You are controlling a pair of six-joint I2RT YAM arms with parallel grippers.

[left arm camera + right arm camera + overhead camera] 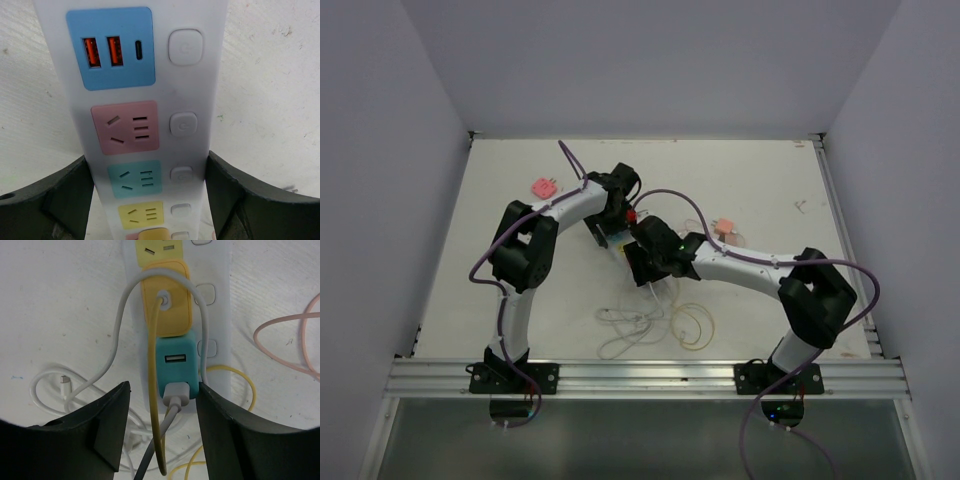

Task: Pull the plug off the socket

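Pale grey walls (640, 60) box in an off-white, scuffed tabletop (770, 180) with an aluminium rail (650, 378) along its near edge. The black-and-white left arm (525, 250) and right arm (750, 268) bend inward, and their wrists meet near the middle of the table.

Beneath them lies the socket (195, 85), a long white rectangular plastic power strip. It is mostly hidden in the overhead view. Along it run:
- a blue face with two orange USB ports,
- a pink outlet face,
- a teal outlet face,
- a yellow outlet face.

Each face has a white button beside it.

The left gripper (149, 157) is clamped on the socket, its dark fingers against the two long edges level with the teal face.

Further along the strip, a yellow square plug (177, 315) and a teal square plug (175, 367) are seated side by side, touching. The teal one has a USB port with a grey lead plugged in below it.

The right gripper (164, 387) straddles the teal square plug with its jaws apart. One finger is just at the plug's edge. White strip shows between the plug and the other finger.

A small pink loose plug (542, 187) lies well apart at the far left. Another pink plug (725, 226) lies beside the right arm. Thin white cords (638, 318) tangle near the rail.
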